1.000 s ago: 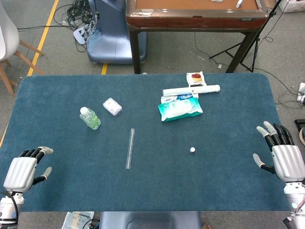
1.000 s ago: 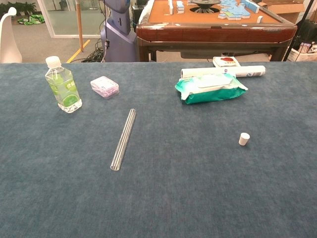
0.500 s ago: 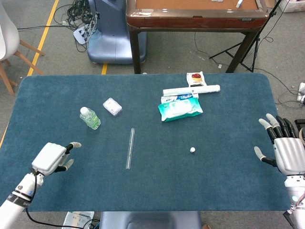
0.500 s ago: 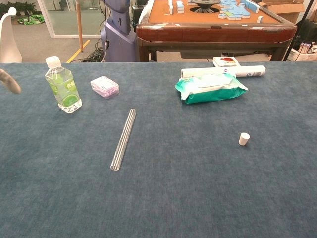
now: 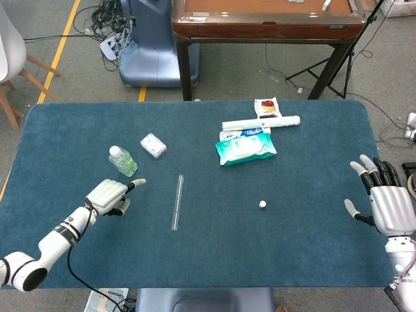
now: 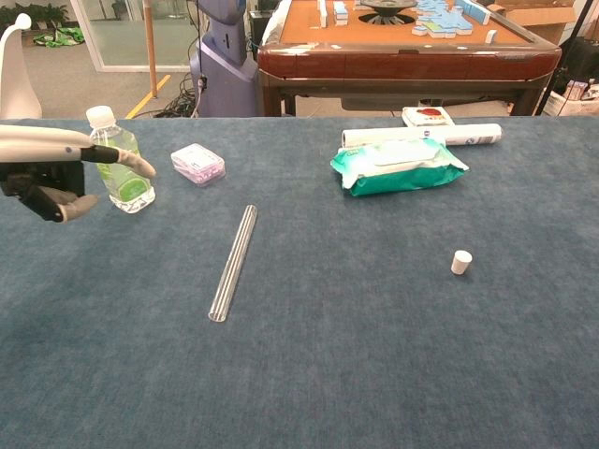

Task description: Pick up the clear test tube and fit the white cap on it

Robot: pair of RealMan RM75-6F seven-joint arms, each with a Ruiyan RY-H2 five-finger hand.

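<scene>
Left hand mostly closed, only the index finger [image 5: 112,195] stretched forward, gripping nothing, hovering short of the tube [image 5: 177,201] with bare cloth between. Right hand [image 5: 385,203] spread open, empty, parked at the far right edge of the table [image 5: 312,260], well apart from the cap [image 5: 262,204].

Tube flat on the cloth just ahead of the left fingertips, to their right; bottle [image 5: 122,160] close beside those fingertips on the far side. Cap beyond the tube, between it and the right hand, standing alone.

Reach in hand, judging by the pose. Best done by coming down over the middle of the tube, thumb on one side and fingers on the other, squeezing across its width so nothing rolls away. Worth keeping clear of the bottle.

Long axis running almost straight away from the robot, far end leaning slightly right. In the chest view, open mouth at the near end [image 6: 217,315].
</scene>
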